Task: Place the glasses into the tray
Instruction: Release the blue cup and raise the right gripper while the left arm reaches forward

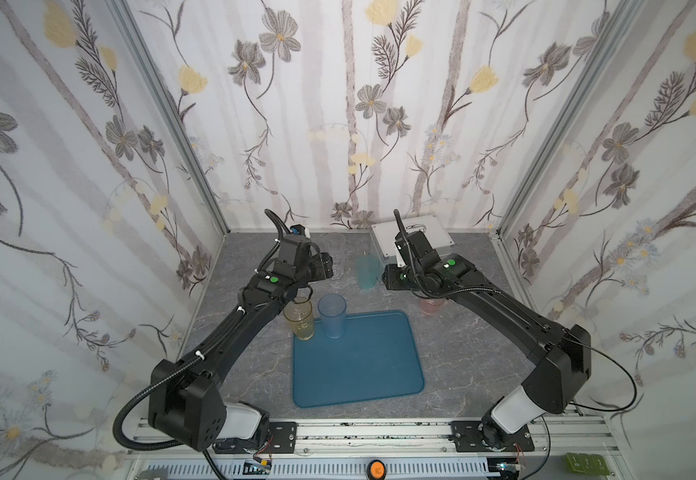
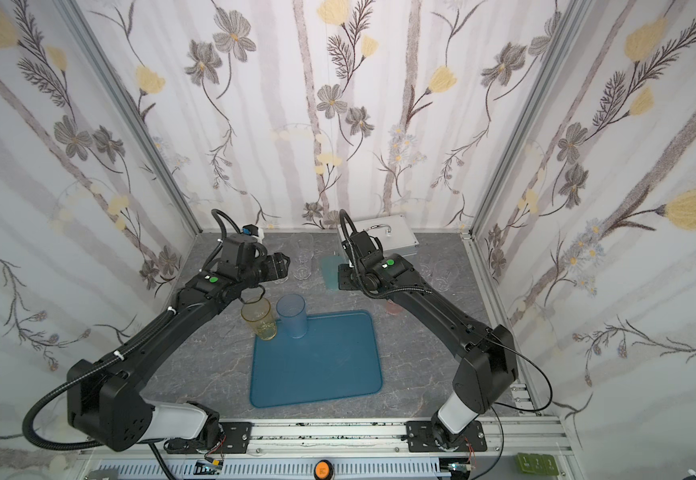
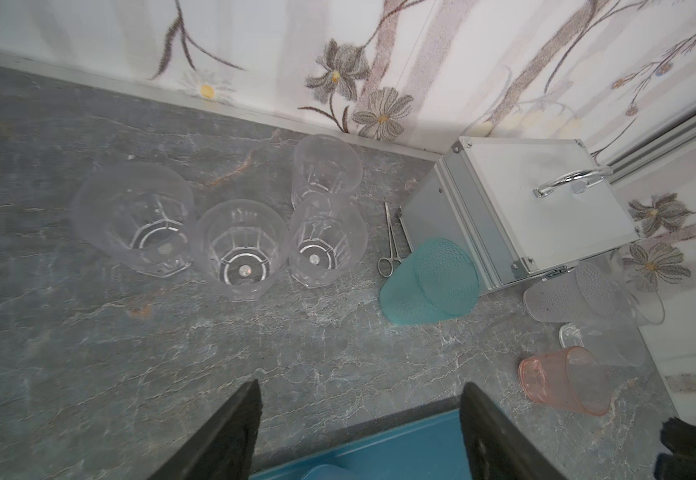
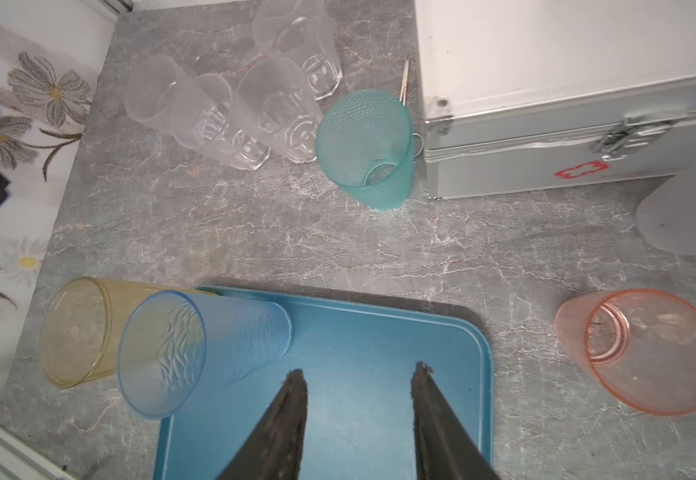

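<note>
- The right pincer [image 4: 358,370] hangs open and empty over the tray [image 4: 379,332], just beside the blue glass [image 4: 196,353].
- The left pincer [image 3: 360,388] is also open, gripping nothing. It is above the tray's far edge and faces the clear glasses [image 3: 238,249], probably its next pick.
- The blue glass stands upright in the tray's far left corner. It is tall, translucent and ripple-textured, and tucked there it leaves room for more.
- The yellow glass [image 4: 76,332] stands just beside it at that corner; I cannot tell whether it sits inside the rim.
- The teal glass [image 4: 362,149] and pink glass [image 4: 645,353] wait on the worktop [image 4: 254,232].
</note>
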Available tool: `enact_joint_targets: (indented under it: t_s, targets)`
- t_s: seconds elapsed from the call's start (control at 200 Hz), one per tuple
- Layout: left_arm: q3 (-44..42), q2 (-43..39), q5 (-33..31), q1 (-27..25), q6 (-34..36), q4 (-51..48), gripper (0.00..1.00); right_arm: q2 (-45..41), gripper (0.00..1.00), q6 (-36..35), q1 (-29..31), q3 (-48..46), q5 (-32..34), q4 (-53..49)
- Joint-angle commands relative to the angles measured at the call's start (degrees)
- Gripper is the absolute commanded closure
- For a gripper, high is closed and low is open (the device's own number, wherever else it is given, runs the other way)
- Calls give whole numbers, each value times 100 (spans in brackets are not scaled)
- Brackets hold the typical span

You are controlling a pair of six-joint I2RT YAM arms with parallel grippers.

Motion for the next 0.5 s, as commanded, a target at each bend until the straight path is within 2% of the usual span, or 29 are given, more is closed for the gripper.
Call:
enact_joint_targets:
  t_s: [0.0,0.235,0.495]
  targets:
    - [425,538,254,-136,68,102,22,-211,55,149,-174,-385,165,648]
    - [1536,1976,298,-466,123,95,22,-282,41,113,-291,-1028,139,950]
    - [2207,2978,302,-537,156,86,27,-290,39,81,-304,-1294,211,1073]
